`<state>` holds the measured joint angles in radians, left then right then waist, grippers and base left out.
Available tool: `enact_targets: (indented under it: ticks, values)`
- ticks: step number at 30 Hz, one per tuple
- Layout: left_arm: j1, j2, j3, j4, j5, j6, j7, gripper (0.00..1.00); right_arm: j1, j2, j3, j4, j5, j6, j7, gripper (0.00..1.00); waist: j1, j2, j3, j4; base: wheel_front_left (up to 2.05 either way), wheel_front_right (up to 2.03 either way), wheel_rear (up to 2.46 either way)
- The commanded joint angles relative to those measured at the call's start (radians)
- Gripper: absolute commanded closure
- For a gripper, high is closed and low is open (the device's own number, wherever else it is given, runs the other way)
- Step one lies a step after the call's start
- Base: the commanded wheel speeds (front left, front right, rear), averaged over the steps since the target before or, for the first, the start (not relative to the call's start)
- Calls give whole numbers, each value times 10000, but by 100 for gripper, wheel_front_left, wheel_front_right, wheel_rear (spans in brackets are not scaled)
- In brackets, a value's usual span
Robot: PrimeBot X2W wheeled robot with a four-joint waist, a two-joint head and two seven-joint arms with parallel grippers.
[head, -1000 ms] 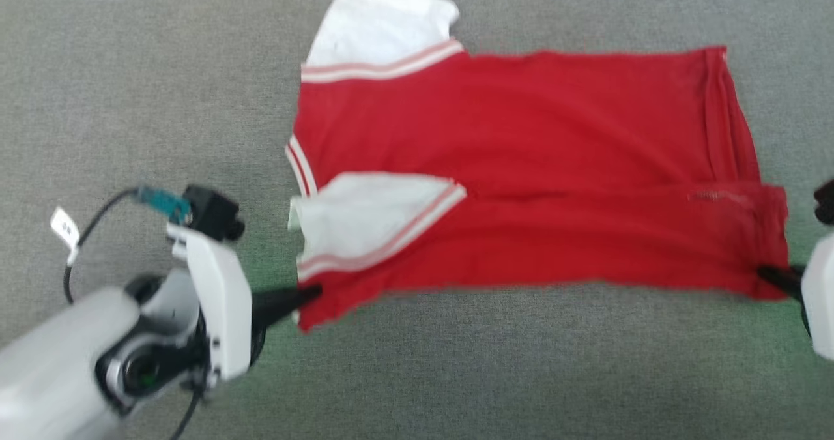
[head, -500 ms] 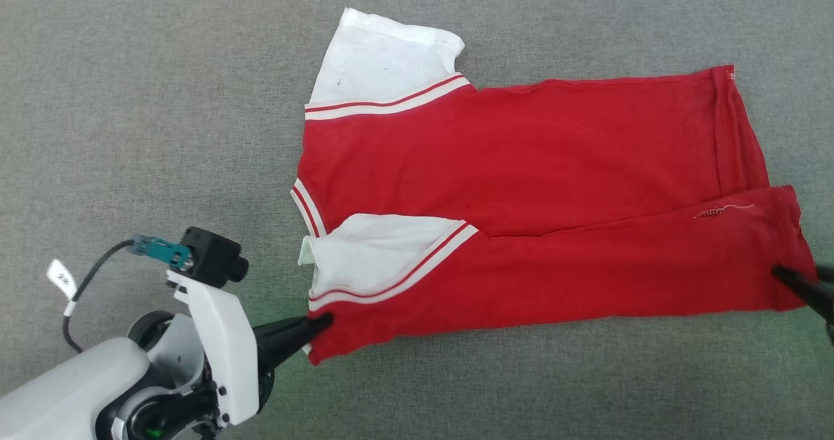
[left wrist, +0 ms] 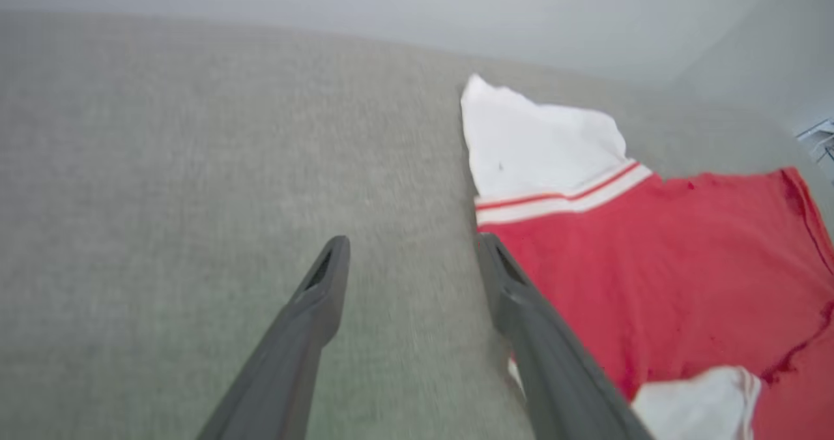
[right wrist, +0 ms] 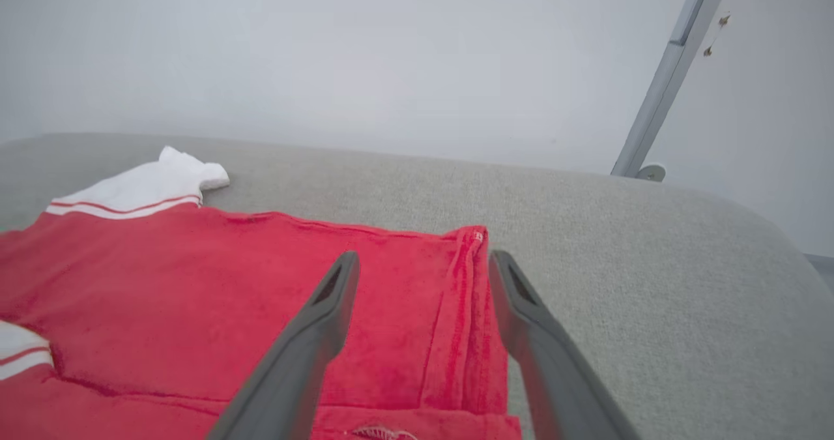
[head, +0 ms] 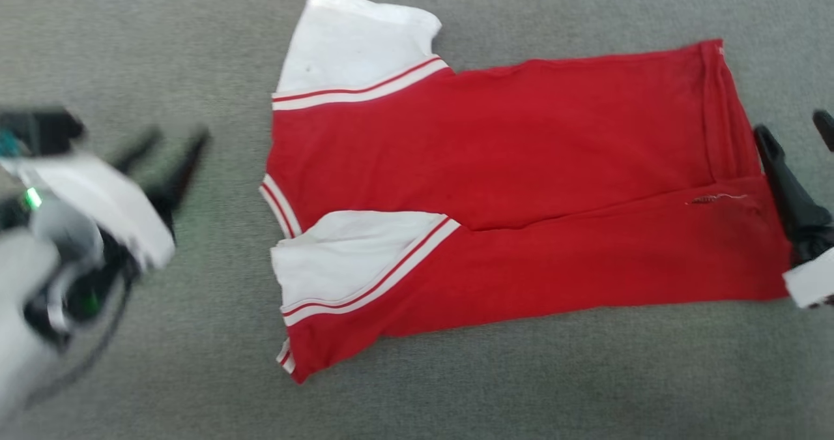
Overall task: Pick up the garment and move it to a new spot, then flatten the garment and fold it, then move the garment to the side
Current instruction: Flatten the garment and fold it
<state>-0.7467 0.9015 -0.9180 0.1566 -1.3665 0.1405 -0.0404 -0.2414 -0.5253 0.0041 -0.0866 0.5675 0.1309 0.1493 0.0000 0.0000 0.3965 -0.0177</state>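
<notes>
Okay, status from my end; the soft red jersey-like garment with white sleeve panels and red-and-white striped trim [head: 521, 166] lies flat on the grey fabric-covered bench [head: 163, 375], long axis left to right, well short of the bench's far edge as the right wrist view shows it. White sleeves sit at its left end; one points toward the far edge, the other lies folded onto the red on the near side. The near long strip of red is folded over the body; the fold line runs from that near sleeve across to the hem at the right end; a small pale thread mark sits on the strip near the hem.

The left gripper [head: 177, 135] is motion-blurred in the head view, over the left part of the bench and well apart from the garment; fingers spread wide, nothing between them. In the left wrist view I see the same gripper [left wrist: 412, 241] with bare grey fabric between the tips and the garment's left end just beside one finger.

The right gripper [head: 793, 125] is at the garment's right end, also spread wide and holding nothing. Its own view has the gripper [right wrist: 423, 257] straddling the hem, one finger over red cloth, one over bench; contact with the cloth I cannot tell. A pale wall and a slanted grey metal pole [right wrist: 671, 68] stand beyond the far edge.
</notes>
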Motion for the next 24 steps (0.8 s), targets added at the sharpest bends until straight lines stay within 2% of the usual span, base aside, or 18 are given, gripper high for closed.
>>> enact_targets:
  ticks: [1,6,10,14,21,22,24]
  values:
    - [-498,-263,196,409,131,40,-199,0,-143,250,31,59,-194,-4,-496,0,0,0,134,-169,0,0,0]
    - [-2282,-1057,582,2219,753,-187,-647,0,-499,1006,382,233,-683,-4,-1992,0,0,0,441,-795,0,0,0]
    - [-3657,-1541,348,3618,1248,-529,-107,0,-735,1363,532,410,-817,-4,-2670,0,0,0,705,-1361,0,0,0]
    - [-4737,-1841,-155,5021,1491,-1073,1417,0,-837,1509,750,557,-736,-4,-2911,0,0,0,1006,-1891,0,0,0]
    - [-5875,-2037,-867,6714,984,-1943,5256,0,-931,1641,908,862,-580,-4,-3118,0,0,0,1426,-2522,0,0,0]
    - [-5875,-2037,-867,6714,984,-1943,5256,0,-931,1641,908,862,-580,-4,-3118,0,0,0,1426,-2522,0,0,0]
    - [-6106,-2092,-894,6956,742,-2107,6111,0,-952,1650,979,947,-545,-4,-3160,0,0,0,1532,-2617,0,0,0]
